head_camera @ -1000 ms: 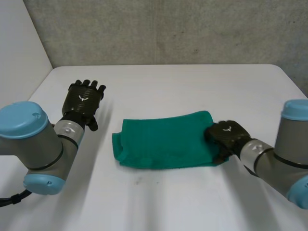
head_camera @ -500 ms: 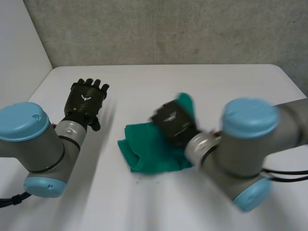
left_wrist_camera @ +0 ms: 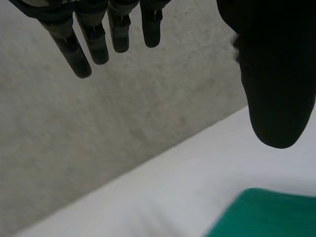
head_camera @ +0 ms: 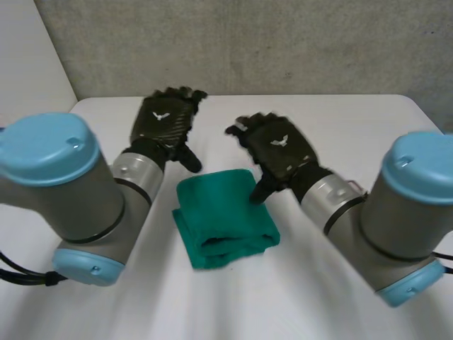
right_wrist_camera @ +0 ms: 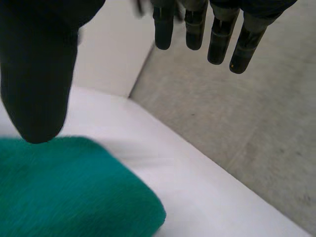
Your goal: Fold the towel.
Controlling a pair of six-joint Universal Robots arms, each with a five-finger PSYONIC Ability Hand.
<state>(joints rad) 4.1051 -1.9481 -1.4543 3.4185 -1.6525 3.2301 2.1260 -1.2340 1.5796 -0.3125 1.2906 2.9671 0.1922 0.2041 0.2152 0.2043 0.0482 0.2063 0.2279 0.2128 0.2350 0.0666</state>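
A green towel [head_camera: 221,214] lies folded into a thick small bundle on the white table [head_camera: 340,127], between my two arms. My left hand [head_camera: 164,122] is raised above the table just behind the towel's left side, its fingers [left_wrist_camera: 79,49] straight and spread, holding nothing. My right hand [head_camera: 277,147] hovers over the towel's far right corner, fingers [right_wrist_camera: 217,39] straight, thumb [right_wrist_camera: 37,84] hanging above the cloth, nothing gripped. A corner of the towel [left_wrist_camera: 269,215] lies below the left thumb [left_wrist_camera: 276,74]. The towel [right_wrist_camera: 69,192] also lies under the right palm.
A grey wall [head_camera: 248,46] rises behind the table's far edge. A white panel [head_camera: 32,64] stands at the left. Bare tabletop lies in front of the towel and to both sides.
The right hand carried the towel's right end over to the left, let it go and rose with straight fingers. The towel is now a smaller, thicker bundle. The left hand moved in beside it.
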